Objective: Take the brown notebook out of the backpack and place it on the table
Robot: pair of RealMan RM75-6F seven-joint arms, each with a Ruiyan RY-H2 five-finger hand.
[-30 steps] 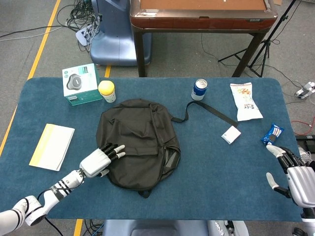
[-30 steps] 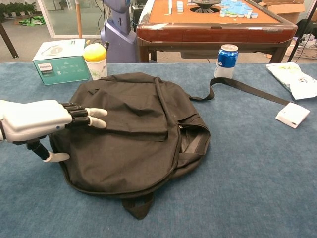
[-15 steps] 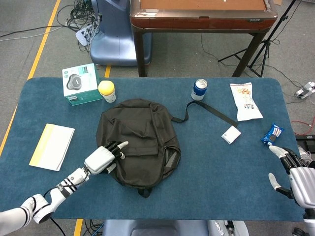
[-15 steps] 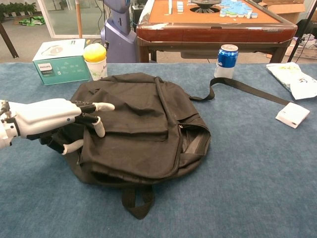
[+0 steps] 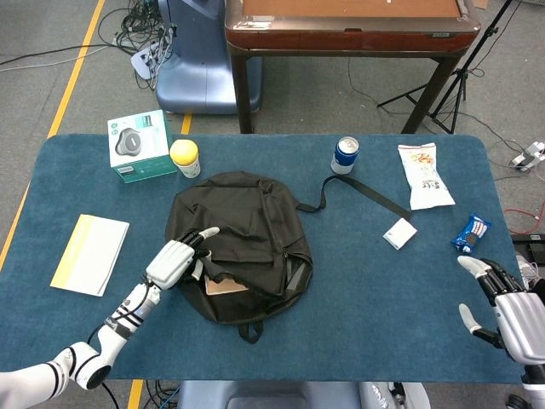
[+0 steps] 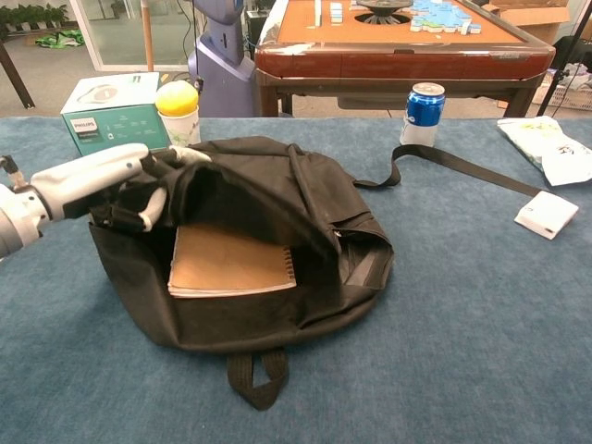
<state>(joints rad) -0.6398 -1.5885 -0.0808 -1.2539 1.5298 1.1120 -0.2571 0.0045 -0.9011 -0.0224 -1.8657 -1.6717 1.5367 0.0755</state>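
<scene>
Our left hand (image 6: 111, 180) now pinches the upper flap of the backpack (image 6: 305, 199) and holds it lifted; half a second ago that flap lay almost flat, with only a dark slit along the near edge. With the flap raised, the mouth gapes toward us and the brown notebook (image 6: 231, 262) shows for the first time, lying flat inside the bag just below and to the right of our left hand, its spiral binding on the side away from the hand. We judge the opening step still under way: the notebook is exposed but not yet touched, and it has to be drawn out toward the bare table (image 6: 462, 351) in front of the bag.

Our right hand (image 5: 511, 311) hovers well to the right of the bag, past the table's near right corner, fingers spread and holding nothing, much as it was a second ago. We would expect it to come across and reach in while the left keeps the flap up.

Beyond our left hand stands a teal box (image 6: 113, 113) printed with "PHILIPS". The blue can (image 6: 423, 115) and the white snack packet (image 5: 424, 175) carry print too small to read.
</scene>
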